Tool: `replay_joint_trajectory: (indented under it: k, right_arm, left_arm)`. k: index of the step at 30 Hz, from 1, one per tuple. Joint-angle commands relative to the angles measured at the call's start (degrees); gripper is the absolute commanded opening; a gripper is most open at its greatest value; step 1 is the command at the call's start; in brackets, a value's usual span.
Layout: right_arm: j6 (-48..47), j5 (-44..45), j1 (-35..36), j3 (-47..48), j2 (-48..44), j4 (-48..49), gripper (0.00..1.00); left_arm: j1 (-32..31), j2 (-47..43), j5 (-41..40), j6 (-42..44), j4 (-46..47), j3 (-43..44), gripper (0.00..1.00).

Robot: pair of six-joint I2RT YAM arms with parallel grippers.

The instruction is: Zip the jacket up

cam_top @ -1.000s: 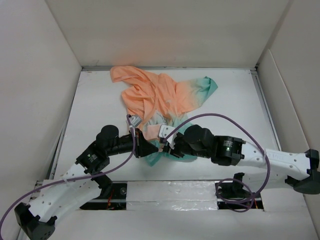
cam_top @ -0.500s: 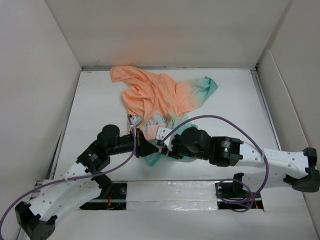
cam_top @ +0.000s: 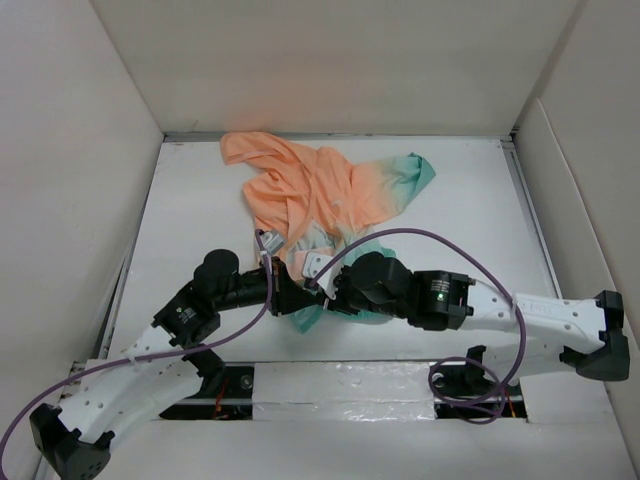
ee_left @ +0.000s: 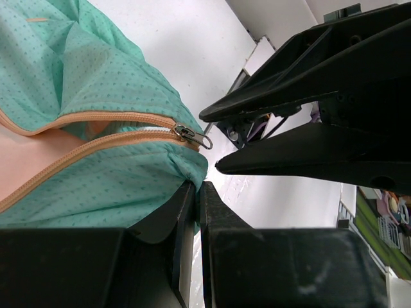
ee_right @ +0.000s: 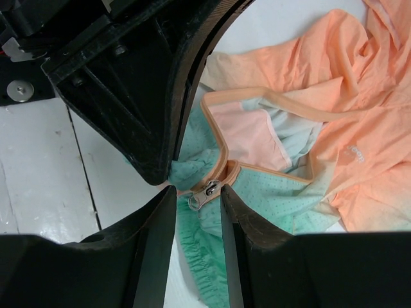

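The jacket lies crumpled mid-table, peach-orange at the far end, teal at the near hem. My left gripper is shut on the teal hem corner, just below the bottom of the orange zipper. The metal zipper slider sits at the zipper's bottom end, both tracks open behind it. My right gripper is open, and the slider with its pull tab lies between its two fingers. In the left wrist view the right gripper's black fingers point at the slider from the right.
White walls enclose the table on three sides. The right arm's purple cable loops over the arm near the jacket. The two grippers nearly touch at the hem.
My right gripper has moved left toward the left gripper and the zipper slider. The left arm and jacket have stayed put.
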Motion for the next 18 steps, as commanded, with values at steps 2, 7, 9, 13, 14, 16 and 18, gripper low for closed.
replay_joint_trajectory:
  k: [2,7,9,13,14,16,18]
  right_arm:
    - [-0.8,1.2,0.4,3.0,0.6,0.2,0.38]
    - [-0.2,1.0,0.4,3.6,1.1,-1.2,0.38]
    - [-0.1,1.9,0.4,3.1,0.8,-1.1,0.38]
    - [0.1,3.0,0.4,2.4,0.2,-1.0,0.37]
    - [0.1,3.2,0.4,2.4,0.2,-1.0,0.37]
    - [0.1,3.9,0.4,2.6,0.4,-1.2,0.36]
    - [0.1,4.1,0.4,2.8,0.7,-1.2,0.36]
  left_arm:
    - [-0.3,-1.0,1.5,0.9,2.3,1.4,0.0]
    - [-0.3,-1.2,1.3,0.9,2.3,1.5,0.0]
    - [-0.3,-1.2,1.4,0.9,2.3,1.5,0.0]
    - [-0.3,-1.3,1.3,0.8,2.2,1.5,0.0]
    - [-0.3,-1.3,1.4,0.8,2.2,1.5,0.0]
    - [-0.3,-1.2,1.6,0.8,2.2,1.5,0.0]
    - [-0.3,-1.3,1.7,0.8,2.3,1.4,0.0]
